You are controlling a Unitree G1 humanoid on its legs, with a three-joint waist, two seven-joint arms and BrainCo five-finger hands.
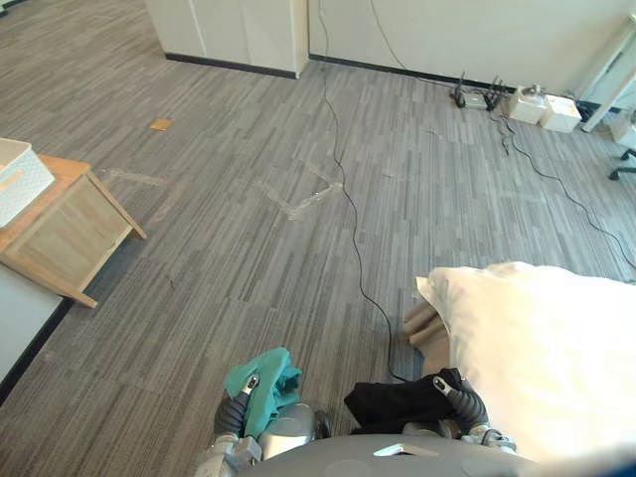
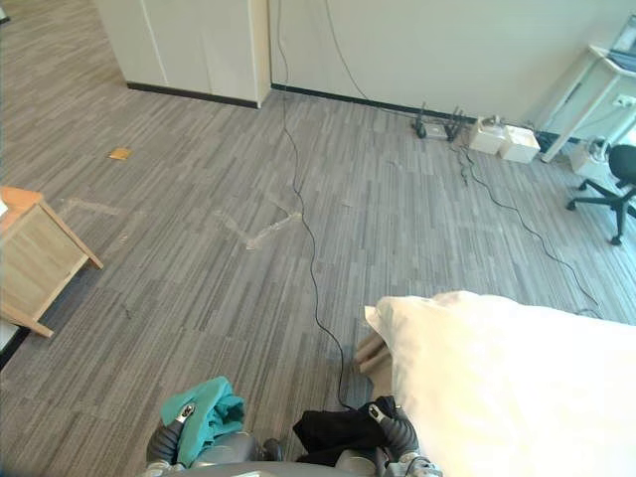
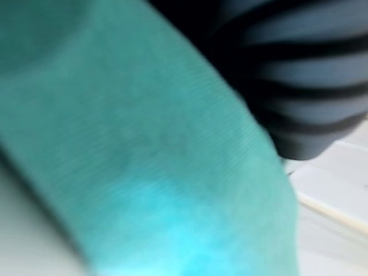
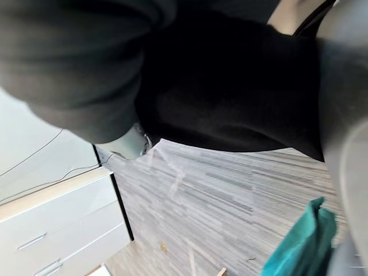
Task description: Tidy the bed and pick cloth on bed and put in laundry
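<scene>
Crumpled teal cloth at 6 o'clock, bunched over left hand; fingers closed on cloth, holding it. Crumpled black cloth at 5 o'clock, held in right hand, fingers likewise closed on it. White-covered bed at 4 o'clock, cut off by frame edge. White perforated basket on light wooden side table, 9 o'clock, mostly cut off.

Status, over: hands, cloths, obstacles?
Left hand at teal cloth, right hand at black cloth. Both cloths off the bed. White basket on wooden table, far left.
</scene>
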